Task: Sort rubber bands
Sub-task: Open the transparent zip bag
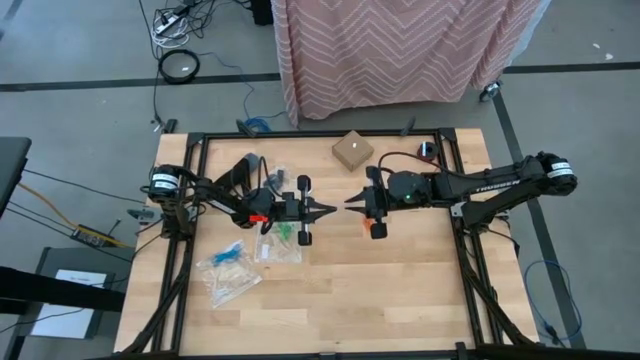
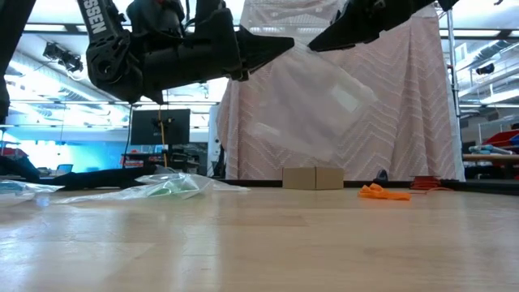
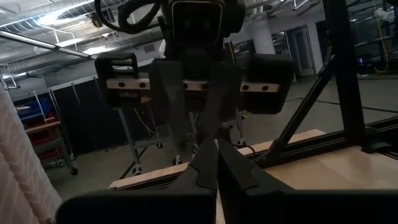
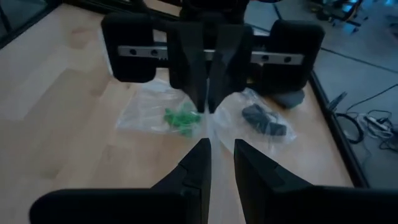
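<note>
Rubber bands are not held directly by either claw. The left claw (image 1: 335, 208) is raised above the middle of the table (image 1: 400, 290) with its jaws pressed together, and a clear bag (image 2: 312, 105) appears to be pinched at its tip and hangs below it. The right claw (image 1: 350, 206) is held at the same height, tip to tip with the left. A narrow gap is seen between its fingers, and whether any of the film is caught there cannot be told.

Below and behind the left claw, more bags (image 1: 235, 275) are spread on the table. Green bands (image 4: 181, 118) are seen in one and dark bands (image 4: 267, 121) in another. Loose orange bands (image 2: 381, 192) lie on the bare wood. A small cardboard box (image 1: 352, 150) sits at the far edge.

The two claws are lined up along the table's width, facing each other, with the hanging bag between and beneath them. The bagged bands lie on the left arm's side, so that arm is judged the nearer for them. The next move is judged to turn on whether the right claw can take the bag's free edge just ahead of its tips.
</note>
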